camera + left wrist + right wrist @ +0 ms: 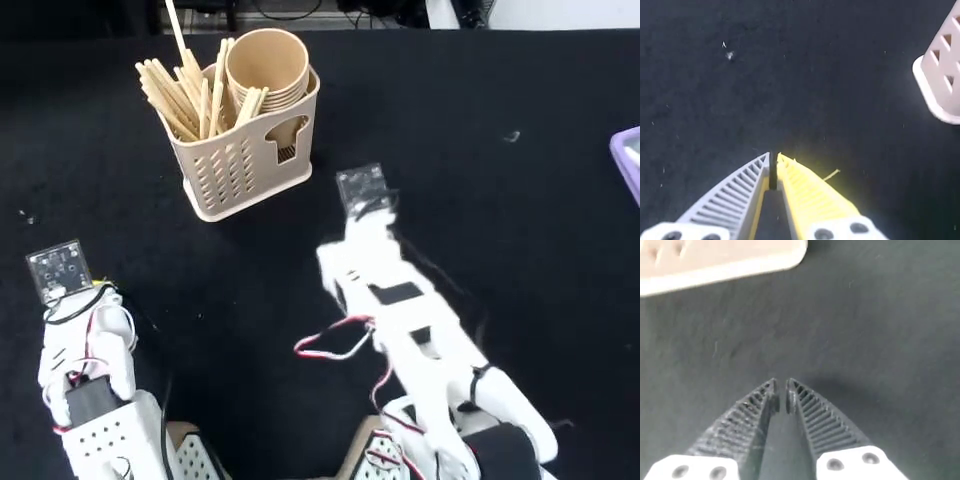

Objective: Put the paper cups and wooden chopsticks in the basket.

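Since tan paper cups and wooden chopsticks occupy the beige slotted basket, the task appears complete; left end effector and right end effector are clenched, empty.

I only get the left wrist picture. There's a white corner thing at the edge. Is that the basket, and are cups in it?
Observer: Yes, that's the basket, and a stack of cups stands inside it.
Operator: What about the chopsticks?
Observer: The chopsticks are in it too, leaning in the compartment beside the cups.
Operator: Where's the other arm's claw?
Observer: The right gripper is over bare table close to the basket's base, and it holds nothing.
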